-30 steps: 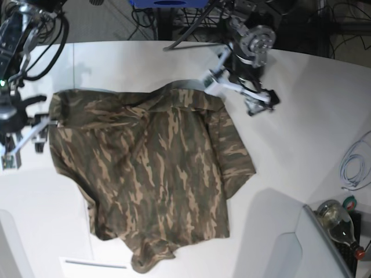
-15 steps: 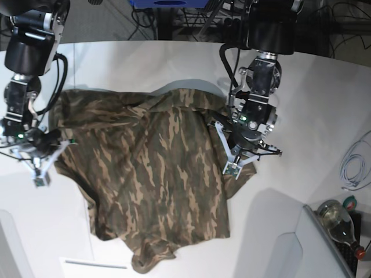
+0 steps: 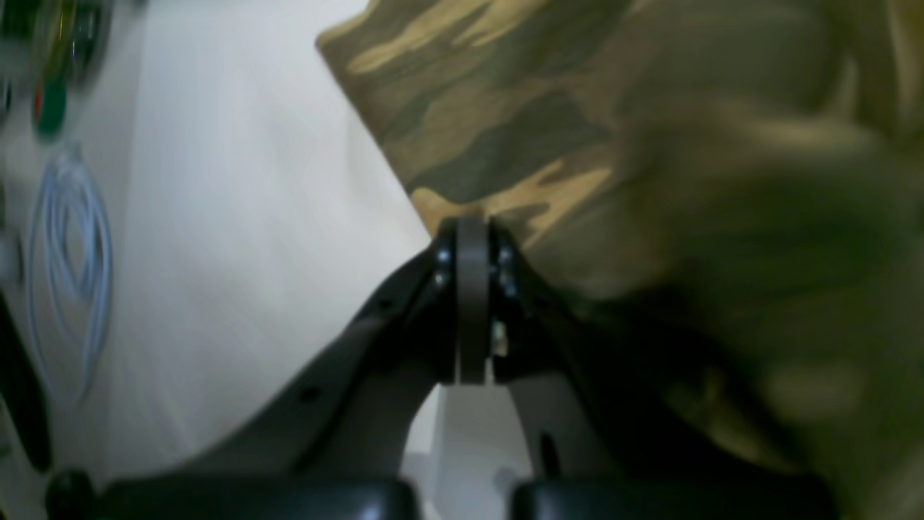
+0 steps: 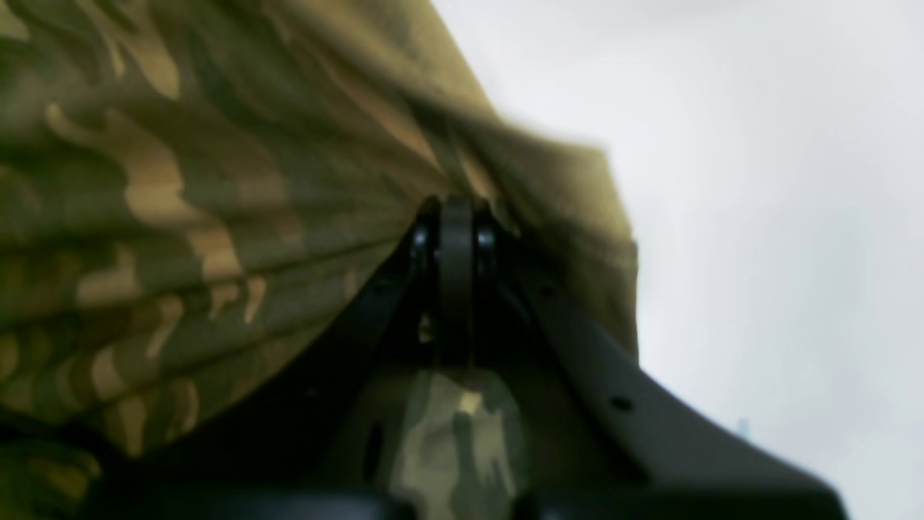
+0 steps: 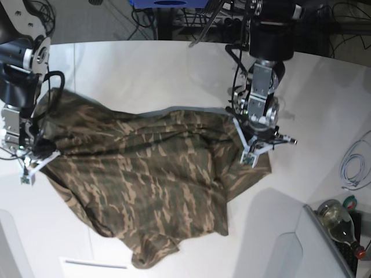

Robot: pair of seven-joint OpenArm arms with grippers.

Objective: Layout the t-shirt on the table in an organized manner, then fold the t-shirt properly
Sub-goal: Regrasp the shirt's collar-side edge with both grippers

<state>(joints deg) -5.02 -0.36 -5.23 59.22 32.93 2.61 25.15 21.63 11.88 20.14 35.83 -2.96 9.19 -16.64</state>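
The camouflage t-shirt [image 5: 151, 185] lies rumpled across the middle of the white table [image 5: 145, 69], its upper edge pulled taut between the two arms. My left gripper [image 5: 253, 152] is at the shirt's right edge in the base view. In the left wrist view that gripper [image 3: 473, 231] is shut, pinching the cloth's hem [image 3: 505, 123]. My right gripper [image 5: 28, 169] is at the shirt's left edge. The right wrist view shows this gripper [image 4: 455, 209] shut on a bunched fold of the shirt [image 4: 180, 180], with bare table [image 4: 758, 180] beyond.
A coiled pale cable [image 5: 353, 165] lies near the table's right edge, also seen as a cable [image 3: 68, 253] in the left wrist view. A bottle [image 5: 339, 223] sits at the lower right beside a white panel [image 5: 278, 243]. A white slip [image 5: 95, 264] lies at the front.
Both arms came down onto the shirt's side edges and their jaws closed on the cloth. The shirt has since been pulled wider and shifted, with its top edge drawn taut.
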